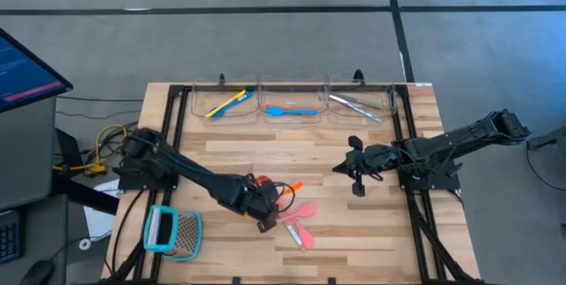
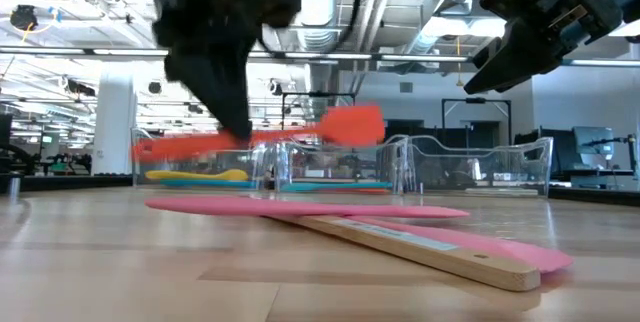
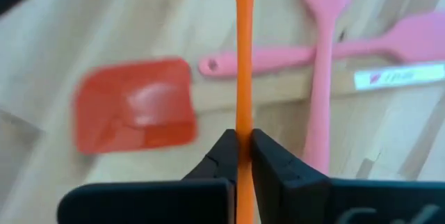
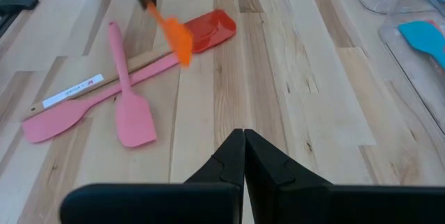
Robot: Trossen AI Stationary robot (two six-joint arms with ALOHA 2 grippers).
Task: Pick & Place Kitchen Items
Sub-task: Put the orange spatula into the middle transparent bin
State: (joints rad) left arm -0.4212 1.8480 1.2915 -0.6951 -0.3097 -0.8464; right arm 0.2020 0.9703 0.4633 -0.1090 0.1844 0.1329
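My left gripper [image 3: 243,140] is shut on an orange spatula [image 2: 350,124], which hangs above the table's middle near a heap of utensils. In the heap, two pink spatulas [image 4: 128,113] lie crossed over a red-headed spatula [image 4: 208,29] with a wooden handle, all flat on the boards. My right gripper [image 4: 243,139] hovers shut with nothing in it over the table's right half [image 1: 355,179]. Three clear bins at the far edge hold yellow and blue pieces [image 1: 225,102], a blue spoon [image 1: 290,110] and silvery metal pieces [image 1: 358,103]. My left gripper pinches the orange spatula's slim handle [image 3: 243,116] between its two fingers, partway along its length. The fingers come steeply from above and lie across the handle. The spatula hangs roughly level, clear of the table and of the pink spatulas below [image 2: 300,207].
A teal-framed mesh tool [image 1: 172,232] lies near the front left, beside the left arm. Black rails [image 1: 402,126] run along the table's sides. Bare boards [image 1: 292,143] stretch between the heap and the bins.
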